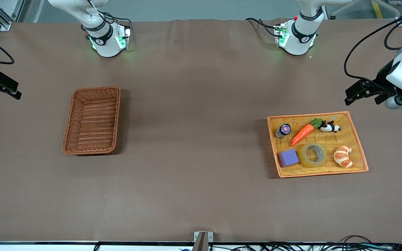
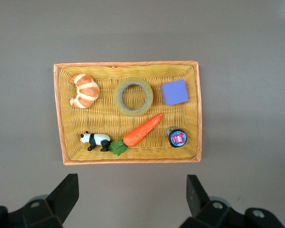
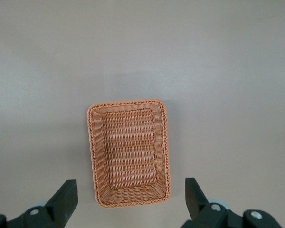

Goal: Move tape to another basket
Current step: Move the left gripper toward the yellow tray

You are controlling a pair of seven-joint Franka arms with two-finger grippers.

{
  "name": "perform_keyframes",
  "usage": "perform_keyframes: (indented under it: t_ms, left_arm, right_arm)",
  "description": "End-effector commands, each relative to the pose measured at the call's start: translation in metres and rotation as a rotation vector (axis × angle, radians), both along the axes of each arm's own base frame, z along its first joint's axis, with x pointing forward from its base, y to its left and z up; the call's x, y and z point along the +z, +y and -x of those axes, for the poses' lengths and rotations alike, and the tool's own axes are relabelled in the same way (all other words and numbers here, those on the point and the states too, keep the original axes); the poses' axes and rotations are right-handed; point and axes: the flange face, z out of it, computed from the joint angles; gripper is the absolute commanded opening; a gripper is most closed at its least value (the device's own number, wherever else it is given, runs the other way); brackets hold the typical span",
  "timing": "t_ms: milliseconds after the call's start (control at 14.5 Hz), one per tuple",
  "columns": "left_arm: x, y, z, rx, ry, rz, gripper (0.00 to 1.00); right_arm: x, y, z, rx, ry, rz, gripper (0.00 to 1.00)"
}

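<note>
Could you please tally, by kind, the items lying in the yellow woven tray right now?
Tape: 1
Croissant: 1
Purple block: 1
Carrot: 1
Panda figure: 1
Small jar: 1
Total: 6

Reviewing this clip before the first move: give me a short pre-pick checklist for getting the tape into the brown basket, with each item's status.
1. Tape lies flat in the yellow tray, hole up: ok.
2. Room around tape: purple block, carrot and croissant lie close beside it: tight.
3. Left gripper open, holding nothing, up at the left arm's end of the table: ok.
4. Right gripper open, holding nothing: ok.
5. Brown basket upright, nothing in it: ok.
</note>
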Motion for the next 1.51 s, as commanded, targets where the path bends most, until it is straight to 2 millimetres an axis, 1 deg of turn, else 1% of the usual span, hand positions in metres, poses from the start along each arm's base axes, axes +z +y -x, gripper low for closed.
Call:
perform_keyframes:
  t_ms: [0,206,344,413,550,688,757,826,894,1032,1239,1307,1445]
  left_arm:
    - [0.004,0.004,0.005,-0.008,-0.016,-0.014,1.00]
    - [0.002,0.003,0.004,-0.014,-0.008,-0.018,0.98]
    - [-0.001,0.003,0.003,-0.051,-0.004,-0.019,0.98]
    - [-0.009,0.010,-0.002,-0.056,0.009,-0.025,0.98]
    - [-0.015,0.017,-0.006,-0.055,0.015,-0.026,0.98]
    - [-0.029,0.043,-0.015,-0.054,0.033,-0.025,0.98]
    - [-0.037,0.050,-0.021,-0.055,0.027,-0.023,0.99]
    - [-0.052,0.059,-0.030,-0.039,0.029,-0.023,1.00]
    - [-0.069,0.064,-0.037,-0.037,0.046,-0.030,1.00]
    - [-0.108,0.068,-0.054,-0.098,0.076,-0.043,1.00]
    - [-0.180,0.071,-0.080,-0.113,0.104,-0.055,1.00]
    - [-0.200,0.071,-0.085,-0.114,0.118,-0.057,1.00]
    - [-0.247,0.071,-0.091,-0.121,0.173,-0.061,1.00]
  right_arm:
    - [0.000,-0.002,0.002,-0.012,-0.004,-0.020,1.00]
    - [0.000,-0.002,0.002,-0.012,-0.004,-0.020,1.00]
    - [0.000,-0.001,0.002,-0.010,-0.003,-0.020,1.00]
    - [0.000,-0.001,0.002,-0.010,-0.003,-0.020,1.00]
    - [0.000,-0.002,0.002,-0.012,-0.005,-0.020,1.00]
    - [0.000,-0.002,0.002,-0.012,0.000,-0.020,1.00]
    - [0.000,-0.001,0.002,-0.010,-0.002,-0.020,1.00]
    - [0.000,-0.001,0.002,-0.010,-0.003,-0.020,1.00]
    - [0.000,-0.003,0.002,-0.013,-0.002,-0.020,1.00]
    - [0.000,-0.003,0.002,-0.013,-0.002,-0.020,1.00]
    - [0.000,-0.003,0.002,-0.013,0.000,-0.020,1.00]
    - [0.000,-0.002,0.002,-0.012,0.000,-0.020,1.00]
    - [0.000,-0.002,0.002,-0.012,-0.003,-0.020,1.00]
